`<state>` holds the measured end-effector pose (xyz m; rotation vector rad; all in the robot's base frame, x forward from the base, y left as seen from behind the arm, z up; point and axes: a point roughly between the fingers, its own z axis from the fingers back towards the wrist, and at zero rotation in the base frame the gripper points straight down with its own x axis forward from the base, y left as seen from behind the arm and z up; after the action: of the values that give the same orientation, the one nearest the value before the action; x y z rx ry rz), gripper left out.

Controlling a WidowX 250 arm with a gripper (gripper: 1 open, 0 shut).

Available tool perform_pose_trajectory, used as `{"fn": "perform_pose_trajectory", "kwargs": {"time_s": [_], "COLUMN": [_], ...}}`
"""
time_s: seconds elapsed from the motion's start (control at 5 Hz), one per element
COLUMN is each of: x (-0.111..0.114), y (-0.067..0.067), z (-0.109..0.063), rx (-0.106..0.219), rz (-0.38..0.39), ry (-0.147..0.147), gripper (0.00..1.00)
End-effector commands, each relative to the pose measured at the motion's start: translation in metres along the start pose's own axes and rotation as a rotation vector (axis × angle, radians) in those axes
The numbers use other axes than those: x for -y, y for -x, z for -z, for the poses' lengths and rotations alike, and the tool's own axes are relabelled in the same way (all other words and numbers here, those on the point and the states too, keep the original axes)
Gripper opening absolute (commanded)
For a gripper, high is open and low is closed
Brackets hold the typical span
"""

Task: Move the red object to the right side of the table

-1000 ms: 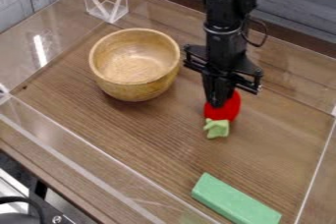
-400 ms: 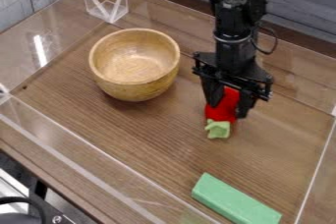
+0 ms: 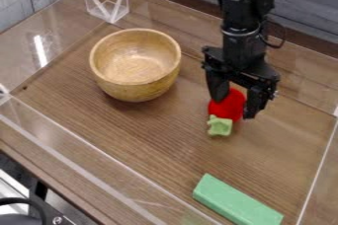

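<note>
The red object (image 3: 228, 108), a small strawberry-like toy with a light green cap at its lower end, lies on the brown wood-grain table (image 3: 132, 140) right of centre. My gripper (image 3: 239, 104) points straight down over it and stands open, one black finger on each side of the red body. The fingers (image 3: 212, 96) sit close beside the toy without squeezing it. The toy rests on the tabletop.
A wooden bowl (image 3: 134, 64) stands to the left of the gripper. A flat green rectangular block (image 3: 238, 200) lies near the front right. Low clear acrylic walls (image 3: 53, 160) edge the table, with a clear angled stand (image 3: 107, 5) at the back left.
The jaws have opened slightly around the red object. The toy now lies free on the table, and the gripper has shifted slightly to the right.
</note>
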<state>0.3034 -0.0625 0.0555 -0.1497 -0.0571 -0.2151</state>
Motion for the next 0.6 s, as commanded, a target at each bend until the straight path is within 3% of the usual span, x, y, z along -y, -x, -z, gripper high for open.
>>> {"fn": "perform_pose_trajectory", "kwargs": {"time_s": [0.0, 0.4], "x": [-0.0006, -0.0081], "y": [-0.0122, -0.0105], "z": [-0.0083, -0.0017], "rx": [0.036, 0.023], "rz": [0.031, 0.077], "ry": [0.003, 0.012], "gripper": [1.00, 1.00]}}
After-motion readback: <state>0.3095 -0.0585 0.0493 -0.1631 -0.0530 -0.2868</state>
